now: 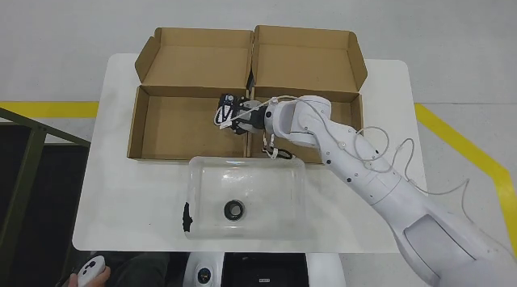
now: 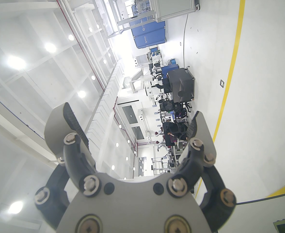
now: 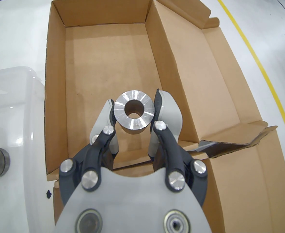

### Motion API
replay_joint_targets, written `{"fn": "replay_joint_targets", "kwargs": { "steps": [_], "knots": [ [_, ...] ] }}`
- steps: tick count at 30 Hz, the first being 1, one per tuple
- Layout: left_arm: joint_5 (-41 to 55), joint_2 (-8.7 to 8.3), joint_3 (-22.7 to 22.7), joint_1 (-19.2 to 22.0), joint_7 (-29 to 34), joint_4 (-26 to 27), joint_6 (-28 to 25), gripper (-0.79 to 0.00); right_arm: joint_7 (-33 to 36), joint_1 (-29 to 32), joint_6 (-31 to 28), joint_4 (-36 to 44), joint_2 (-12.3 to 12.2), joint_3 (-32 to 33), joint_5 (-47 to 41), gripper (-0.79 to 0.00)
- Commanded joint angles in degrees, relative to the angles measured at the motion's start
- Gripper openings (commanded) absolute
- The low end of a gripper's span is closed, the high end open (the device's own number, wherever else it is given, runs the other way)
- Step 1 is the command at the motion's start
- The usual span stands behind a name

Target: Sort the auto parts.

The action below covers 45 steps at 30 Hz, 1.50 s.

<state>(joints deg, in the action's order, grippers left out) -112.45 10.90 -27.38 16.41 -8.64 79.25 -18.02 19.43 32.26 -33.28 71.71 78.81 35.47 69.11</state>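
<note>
A short, silvery metal bushing with a central bore [image 3: 134,120] is pinched by the right pincer [image 3: 134,109]. Its curved flank is caught between the two ribbed fingertip pads [image 3: 112,115], and its flat face is turned towards the wrist camera. Only the tips are engaged on a smooth round wall, so a slip or a twist out of the grip is judged the chief risk, especially if the arm is jolted.

The part is held over the brown floor of the left open cardboard box [image 1: 190,129]. It sits at that box's right end, close to the walls shared with the right open cardboard box [image 1: 307,69]. If it is let go from height, it is likely to bounce or roll on its rim. If it is released too far right, the dividing wall may be struck or the wrong box entered. A fingertip may also be snagged on that wall during a descent.

Nearer, a dark metal ring [image 1: 234,208] lies in the clear plastic bin [image 1: 271,186] on the white surface [image 1: 121,198] and is not threatened. The left pincer [image 2: 132,122] is spread, with nothing held, and is pointed up into the room.
</note>
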Motion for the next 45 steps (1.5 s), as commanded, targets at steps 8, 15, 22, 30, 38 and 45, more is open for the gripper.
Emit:
{"fn": "replay_joint_targets", "kwargs": {
  "steps": [8,15,22,30,38,45],
  "knots": [
    [0.0,0.0,0.0,0.0,0.0,0.0,0.0,0.0,-0.57,-2.13,-0.19,-5.77,2.52,-2.35,-1.05,-0.785],
    [0.0,0.0,0.0,0.0,0.0,0.0,0.0,0.0,-0.73,-3.85,-1.01,-10.67,4.4,-3.75,-1.35,-0.785],
    [0.0,0.0,0.0,0.0,0.0,0.0,0.0,0.0,-0.32,-5.25,-2.3,-13.13,5.79,-4.42,-1.14,-0.785],
    [0.0,0.0,0.0,0.0,0.0,0.0,0.0,0.0,-0.18,-5.23,-2.69,-14.53,6.7,-4.33,-0.75,-0.643],
    [0.0,0.0,0.0,0.0,0.0,0.0,0.0,0.0,0.87,-5.28,-2.52,-15.39,7.27,-3.92,0.49,-0.529],
    [0.0,0.0,0.0,0.0,0.0,0.0,0.0,0.0,1.43,-5.0,-2.51,-15.17,7.66,-3.49,1.34,-0.48]
  ]
}}
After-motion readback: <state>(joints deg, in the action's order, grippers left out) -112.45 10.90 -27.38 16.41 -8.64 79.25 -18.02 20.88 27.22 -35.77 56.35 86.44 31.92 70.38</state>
